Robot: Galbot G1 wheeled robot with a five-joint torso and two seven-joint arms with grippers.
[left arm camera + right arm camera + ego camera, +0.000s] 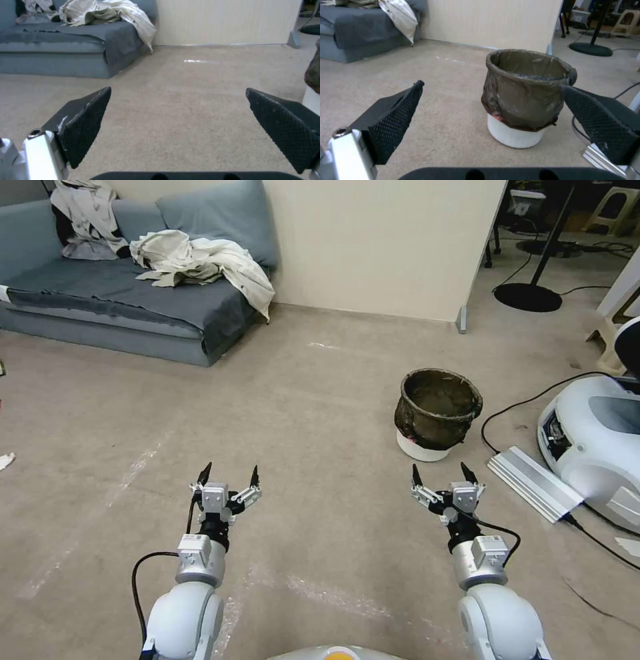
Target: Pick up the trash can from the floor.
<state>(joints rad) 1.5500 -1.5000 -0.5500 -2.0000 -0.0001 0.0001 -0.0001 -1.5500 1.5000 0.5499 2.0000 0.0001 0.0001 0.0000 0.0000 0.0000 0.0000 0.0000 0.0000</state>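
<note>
1. Beige-grey carpet-like floor (313,400), faint whitish scuff streaks; everything below sits on it or hangs over it.
2. Blue-grey fabric sofa (100,307) far left against the cream wall (380,240), crumpled off-white cloths (200,263) heaped on the seat.
3. Large white rounded robot base (593,447) at the right edge, black cable (520,403) looping out from it toward the bin.
4. Small round white plastic trash can (437,413), dark brown-black translucent bag folded over the rim and covering most of the wall; white bottom band exposed. Upright on the floor, right of centre, ahead of the right arm. Interior looks empty as far as the liner shows.
5. Flat ribbed silver metal strip (533,480) lying on the floor between the trash can and the white base, near both.
6. Right pincer (440,473): fingers spread apart, holding nothing, above the floor just short of the trash can. In the right wrist view the can stands between the two black textured pads (396,115), no contact.
7. Left pincer (230,473): fingers spread apart, holding nothing, over bare floor, well apart from the trash can.
</note>
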